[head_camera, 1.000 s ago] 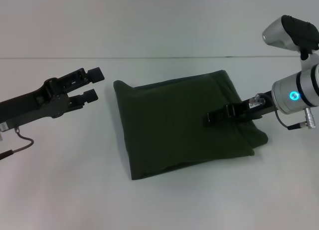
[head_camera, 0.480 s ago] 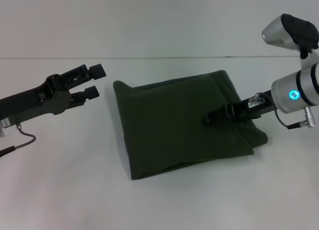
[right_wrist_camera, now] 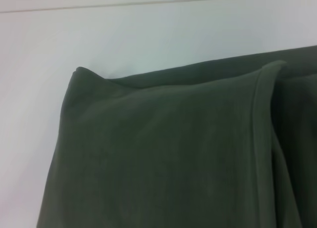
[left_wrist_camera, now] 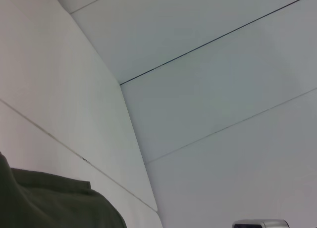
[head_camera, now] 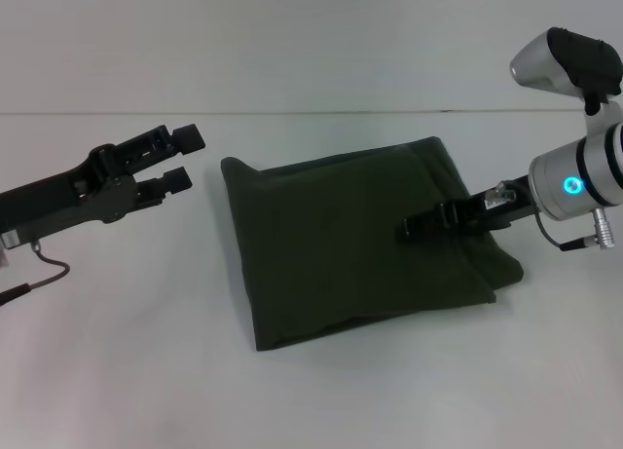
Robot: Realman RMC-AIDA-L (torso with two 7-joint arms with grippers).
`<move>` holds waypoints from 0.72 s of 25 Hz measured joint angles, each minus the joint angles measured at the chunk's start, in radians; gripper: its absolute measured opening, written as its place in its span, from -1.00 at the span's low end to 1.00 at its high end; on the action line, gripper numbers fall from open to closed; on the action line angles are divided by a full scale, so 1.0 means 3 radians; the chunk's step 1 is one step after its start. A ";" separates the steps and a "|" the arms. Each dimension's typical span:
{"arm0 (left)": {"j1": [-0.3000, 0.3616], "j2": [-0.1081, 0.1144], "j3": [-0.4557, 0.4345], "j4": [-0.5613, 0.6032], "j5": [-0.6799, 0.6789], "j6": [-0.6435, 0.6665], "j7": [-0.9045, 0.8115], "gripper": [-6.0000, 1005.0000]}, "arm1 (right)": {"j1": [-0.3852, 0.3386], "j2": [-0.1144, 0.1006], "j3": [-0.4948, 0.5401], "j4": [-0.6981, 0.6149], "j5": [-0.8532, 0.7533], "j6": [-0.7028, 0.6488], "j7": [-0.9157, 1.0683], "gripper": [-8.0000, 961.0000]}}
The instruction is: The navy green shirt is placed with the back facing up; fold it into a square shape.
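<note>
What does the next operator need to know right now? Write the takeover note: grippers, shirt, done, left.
Left gripper: open, empty, held off the table to the left of the shirt, touching nothing.
Right gripper: open, low over the right half of the shirt; whether it presses on the cloth cannot be told.
Dark olive-green cotton shirt: lies folded into a compact, roughly square bundle mid-table, plain side up, layered edges showing at its right end.
Done: the folds appear made.
Left: probably gripping the top layer with the right gripper and drawing it right to even the edge.
</note>
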 joint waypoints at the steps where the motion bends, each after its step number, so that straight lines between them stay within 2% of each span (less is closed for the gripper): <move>1: -0.0001 0.0000 0.0000 0.0000 0.0000 -0.0001 0.0000 0.89 | 0.0000 0.0003 0.0002 0.0001 0.0001 -0.0005 -0.0004 0.73; 11: 0.0000 -0.0009 0.0000 -0.0005 -0.0030 -0.0002 0.0000 0.89 | -0.0020 -0.0013 0.0041 0.0003 0.0096 -0.0070 0.0013 0.71; 18: 0.0000 -0.0014 0.0000 -0.0005 -0.0031 0.0000 0.0000 0.89 | -0.0027 -0.0024 0.0030 -0.0004 0.0142 -0.0077 0.0003 0.09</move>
